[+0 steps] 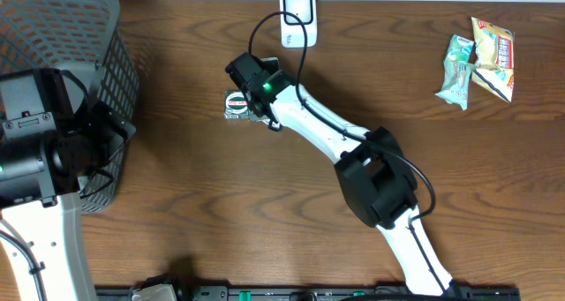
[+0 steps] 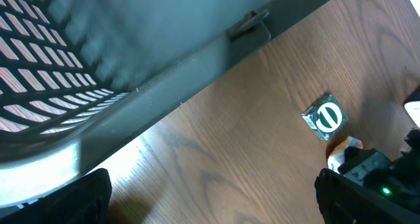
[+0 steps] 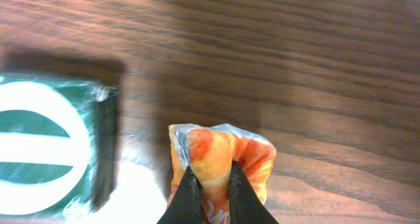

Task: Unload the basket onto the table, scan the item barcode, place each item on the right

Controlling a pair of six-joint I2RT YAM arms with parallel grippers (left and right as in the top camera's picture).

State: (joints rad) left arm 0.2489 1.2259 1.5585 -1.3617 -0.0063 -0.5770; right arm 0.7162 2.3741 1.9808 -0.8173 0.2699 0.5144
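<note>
Your right gripper (image 3: pixel 210 191) is clamped on the orange packet (image 3: pixel 223 148); the white scanner (image 1: pixel 297 18) lies farther off, slightly right.

No word or number can be read anywhere. The green packet (image 3: pixel 46 152), toward the tabletop's far edge, carries only a sign: a white ring with a white bar across it. The orange wrapper (image 3: pixel 220 158) just beside it shows no legible print. The yellow packet (image 1: pixel 493 47) near the far right corner seems to bear red lettering, too small to read.
</note>
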